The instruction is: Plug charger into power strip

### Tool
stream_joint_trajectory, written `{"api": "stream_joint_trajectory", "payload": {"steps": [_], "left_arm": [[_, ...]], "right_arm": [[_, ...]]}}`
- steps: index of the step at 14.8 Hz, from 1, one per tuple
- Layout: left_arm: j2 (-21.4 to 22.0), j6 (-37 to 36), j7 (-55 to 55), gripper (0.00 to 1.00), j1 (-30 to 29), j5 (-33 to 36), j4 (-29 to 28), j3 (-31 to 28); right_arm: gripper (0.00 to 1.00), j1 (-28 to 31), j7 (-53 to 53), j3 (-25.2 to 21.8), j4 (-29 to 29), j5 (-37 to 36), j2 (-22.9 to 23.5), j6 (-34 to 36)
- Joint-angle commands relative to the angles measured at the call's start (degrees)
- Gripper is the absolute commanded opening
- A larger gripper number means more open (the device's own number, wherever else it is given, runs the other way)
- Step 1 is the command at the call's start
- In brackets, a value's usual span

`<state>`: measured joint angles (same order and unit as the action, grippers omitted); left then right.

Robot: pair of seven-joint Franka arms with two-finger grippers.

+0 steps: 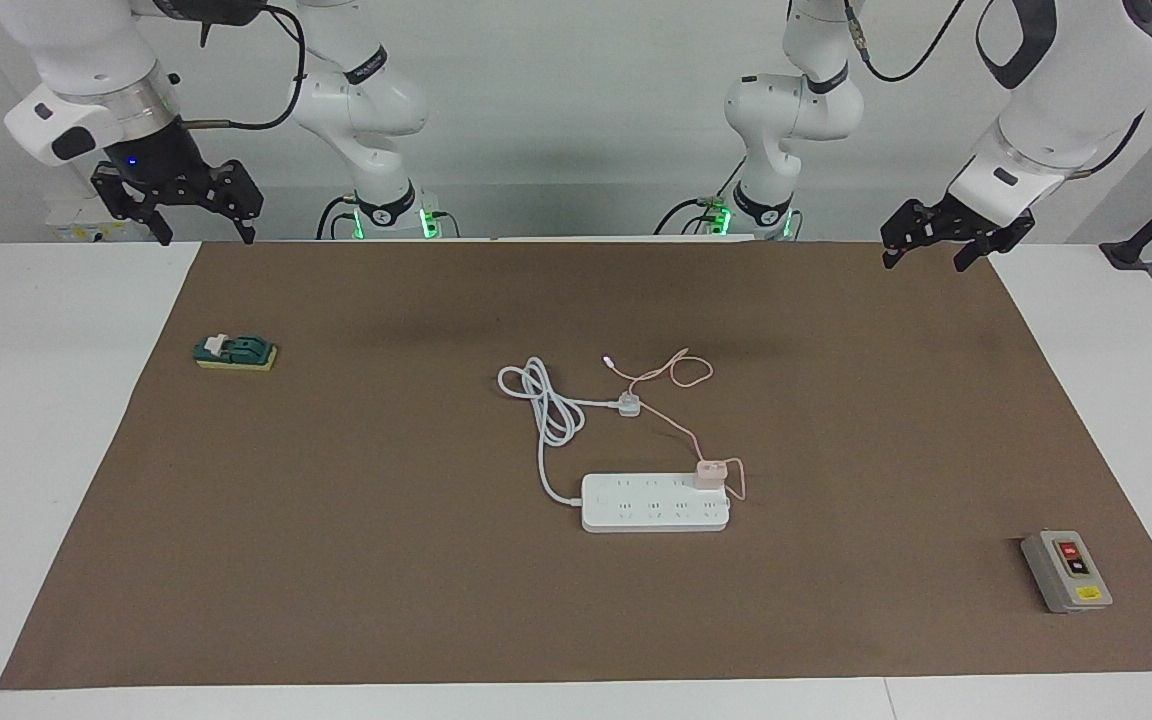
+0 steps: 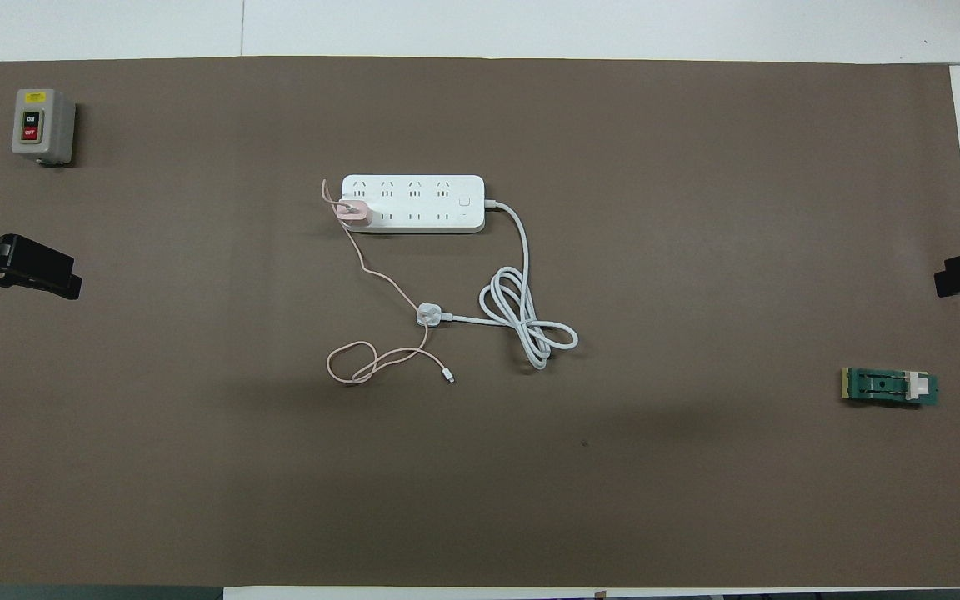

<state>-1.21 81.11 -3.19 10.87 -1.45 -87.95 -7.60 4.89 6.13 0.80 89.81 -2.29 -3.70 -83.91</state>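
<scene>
Facing view: the charger [image 1: 711,472] sits upright on the power strip [image 1: 655,502], mid-mat, at its end toward the left arm. It looks light and rigid, best pinched on its flat sides. The left gripper [image 1: 934,243] and right gripper [image 1: 179,200] hang spread and empty over the mat's robot-side corners.

Overhead view: the thin pink cable [image 2: 380,287] trails limp toward the robots.

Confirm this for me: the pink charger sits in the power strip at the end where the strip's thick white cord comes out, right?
Not quite. The charger sits in the power strip, but at the end away from where the thick white cord comes out. The overhead view shows this.
</scene>
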Motion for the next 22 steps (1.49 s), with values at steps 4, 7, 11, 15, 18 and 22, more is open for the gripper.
{"api": "stream_joint_trajectory", "payload": {"steps": [4, 7, 11, 15, 18, 22], "left_arm": [[2.52, 3.44, 3.18, 1.0, -4.81, 0.93, -3.98, 3.82], [2.7, 5.02, 6.62, 1.0, -4.81, 0.93, -4.34, 4.0], [2.79, 7.39, 6.1, 1.0, -5.95, 0.93, -5.48, 5.67], [2.7, 6.51, 4.95, 1.0, -6.04, 1.1, -5.13, 5.93], [3.84, 5.73, 3.73, 1.0, -9.19, 1.1, -5.21, 7.86], [4.37, 6.25, 2.93, 1.0, -10.34, 1.19, -6.18, 9.79]], "right_arm": [[1.0, 0.82, -0.42, 0.43, 1.33, 1.32, -1.22, -0.46], [1.0, 0.82, -0.42, 0.43, 1.33, 1.32, -1.22, -0.55], [1.0, 0.82, -0.42, 0.43, 1.33, 1.32, -1.22, -0.64], [1.0, 0.82, -0.42, 0.43, 1.33, 1.32, -1.22, -0.64], [1.0, 0.91, -0.42, 0.43, 1.33, 1.32, -1.22, -0.64], [1.0, 0.91, -0.33, 0.43, 1.33, 1.32, -1.22, -0.64]]}}
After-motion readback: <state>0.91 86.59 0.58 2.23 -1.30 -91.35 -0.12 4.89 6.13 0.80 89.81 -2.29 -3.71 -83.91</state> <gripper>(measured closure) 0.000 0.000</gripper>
